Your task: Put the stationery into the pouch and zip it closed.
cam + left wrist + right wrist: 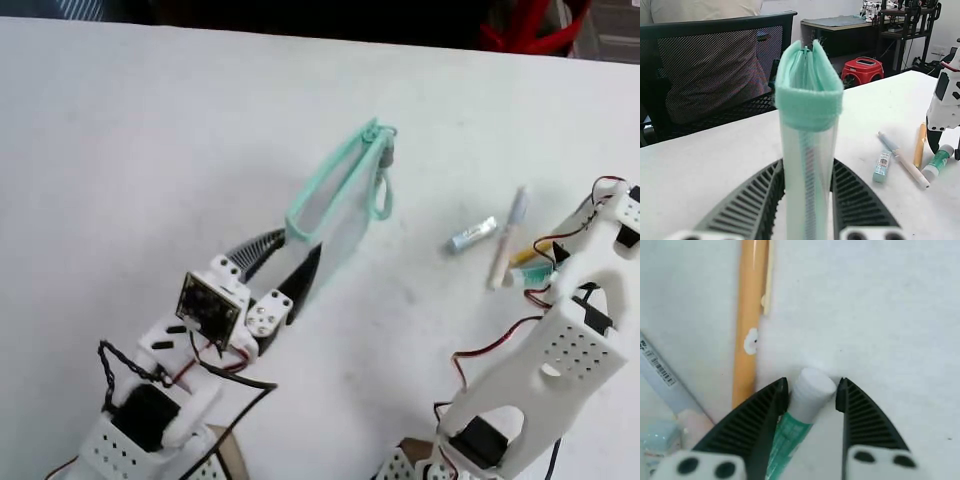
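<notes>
A clear pouch (338, 195) with mint-green trim stands on its edge on the white table (150, 130). My left gripper (280, 265) is shut on the pouch's near end, and the pouch (807, 100) rises between the fingers (855, 200). To the right lie a small blue stick (472, 235), a white pen (508, 235), an orange pen (522, 257) and a green tube (532, 272). My right gripper (812, 390) is down at the table, open, with its fingers narrowly astride the green tube's white cap (811, 385). The orange pen (751, 315) lies alongside.
The pouch's zip pull (385, 150) hangs at its far end. A chair (715, 65) and a red stool (862, 70) stand beyond the table's far edge. The right arm's white body (545, 370) takes up the near right corner.
</notes>
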